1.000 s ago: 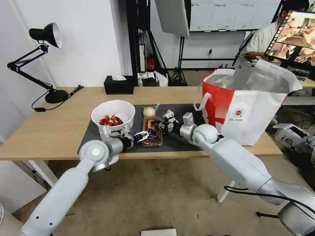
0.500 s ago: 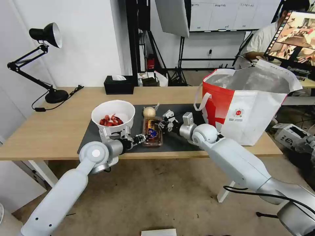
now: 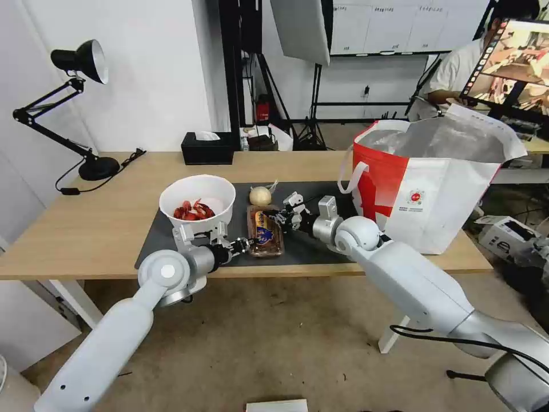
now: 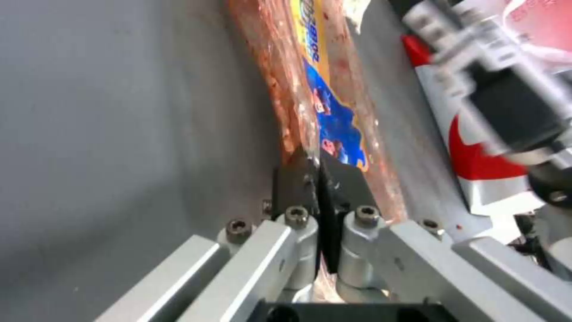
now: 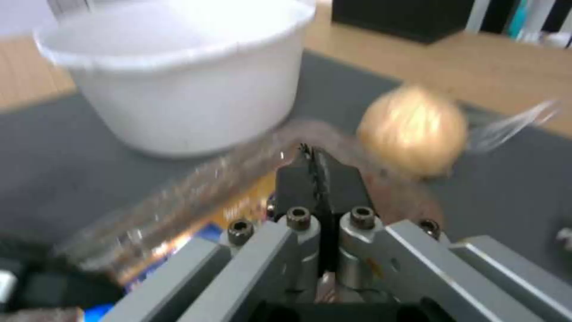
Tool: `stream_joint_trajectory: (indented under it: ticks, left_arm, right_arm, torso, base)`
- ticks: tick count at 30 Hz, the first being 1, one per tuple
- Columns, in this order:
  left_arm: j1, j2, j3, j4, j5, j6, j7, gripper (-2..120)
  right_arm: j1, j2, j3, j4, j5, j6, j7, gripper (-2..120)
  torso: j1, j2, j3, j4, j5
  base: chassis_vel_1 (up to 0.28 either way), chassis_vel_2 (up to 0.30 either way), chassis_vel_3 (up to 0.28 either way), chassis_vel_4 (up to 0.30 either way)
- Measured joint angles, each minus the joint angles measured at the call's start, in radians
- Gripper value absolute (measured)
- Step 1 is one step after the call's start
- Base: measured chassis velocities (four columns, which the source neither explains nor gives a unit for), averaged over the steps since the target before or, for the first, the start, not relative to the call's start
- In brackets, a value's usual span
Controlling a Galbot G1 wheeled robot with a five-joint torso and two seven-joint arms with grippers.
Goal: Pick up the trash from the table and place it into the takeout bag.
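Note:
A clear plastic tray (image 3: 265, 230) with food bits and a blue-and-yellow label lies on the dark mat (image 3: 155, 236) of the table (image 3: 103, 229). My left gripper (image 3: 247, 242) is shut on its near left rim, its pads (image 4: 298, 174) pinching the thin plastic. At the tray's far right rim, my right gripper (image 3: 273, 216) is shut too, the plastic (image 5: 196, 197) caught between its pads (image 5: 292, 179). The white bowl (image 3: 197, 200) of red scraps stands left of the tray, and the beige ball (image 3: 260, 195) lies just behind it. The takeout bag (image 3: 423, 189) stands open at the right.
A black tissue box (image 3: 207, 149) sits at the table's back edge and a black desk lamp (image 3: 86, 103) at the far left. The bag's white handle (image 3: 346, 171) hangs toward the mat. Bare wood lies left of the mat.
My left gripper stayed at the tray's near left rim and shut there. The right gripper has stayed at the far rim.

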State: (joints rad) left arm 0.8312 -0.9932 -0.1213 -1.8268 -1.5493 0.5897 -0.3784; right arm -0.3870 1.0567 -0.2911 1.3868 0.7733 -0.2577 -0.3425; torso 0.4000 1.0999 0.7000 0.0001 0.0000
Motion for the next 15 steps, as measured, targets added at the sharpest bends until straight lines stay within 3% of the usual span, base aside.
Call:
stream_joint_trajectory:
  ticks: [10, 15]
  left_arm:
    - [0.002, 0.029, -0.024, -0.039, 0.036, -0.023, 0.034, 0]
    - [-0.001, 0.037, -0.039, -0.072, 0.046, -0.041, 0.04, 0]
  right_arm:
    - [-0.135, -0.127, 0.142, 0.246, 0.124, 0.086, 0.149, 0]
    - [-0.329, -0.206, 0.284, 0.436, 0.139, 0.129, 0.246, 0]
  torso:
    - [0.0, 0.0, 0.0, -0.0002, 0.0]
    - [0.0, 0.0, 0.0, -0.0001, 0.0001]
  base:
    - [0.0, 0.0, 0.0, 0.0]
    - [0.0, 0.0, 0.0, 0.0]
